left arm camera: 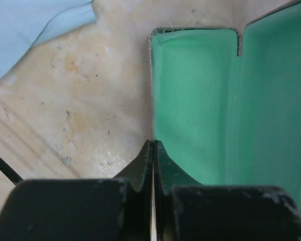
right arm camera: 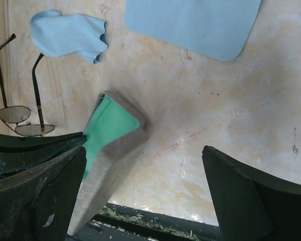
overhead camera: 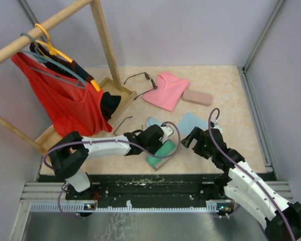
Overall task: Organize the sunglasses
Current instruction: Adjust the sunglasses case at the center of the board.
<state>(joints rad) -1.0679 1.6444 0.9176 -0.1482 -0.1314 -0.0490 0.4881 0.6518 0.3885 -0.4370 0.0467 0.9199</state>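
Observation:
One pair of sunglasses [overhead camera: 140,78] lies at the back beside a pink cloth. A second pair [right arm camera: 20,119] lies by my left arm, only a thin arm of it [overhead camera: 123,123] showing from above. A grey case [overhead camera: 163,151] lies open, its lining green [left arm camera: 200,100]. My left gripper [left arm camera: 154,143] is shut on the case's side wall, one finger outside it and one inside. My right gripper [right arm camera: 144,150] hangs open just right of the case [right arm camera: 115,145], over bare table, holding nothing.
A crumpled light-blue cloth [overhead camera: 153,122] and a flat one [overhead camera: 193,123] lie behind the case. A pink case [overhead camera: 197,97] and the pink cloth [overhead camera: 165,90] sit at the back. A wooden rack [overhead camera: 103,35] with a red garment [overhead camera: 65,100] fills the left.

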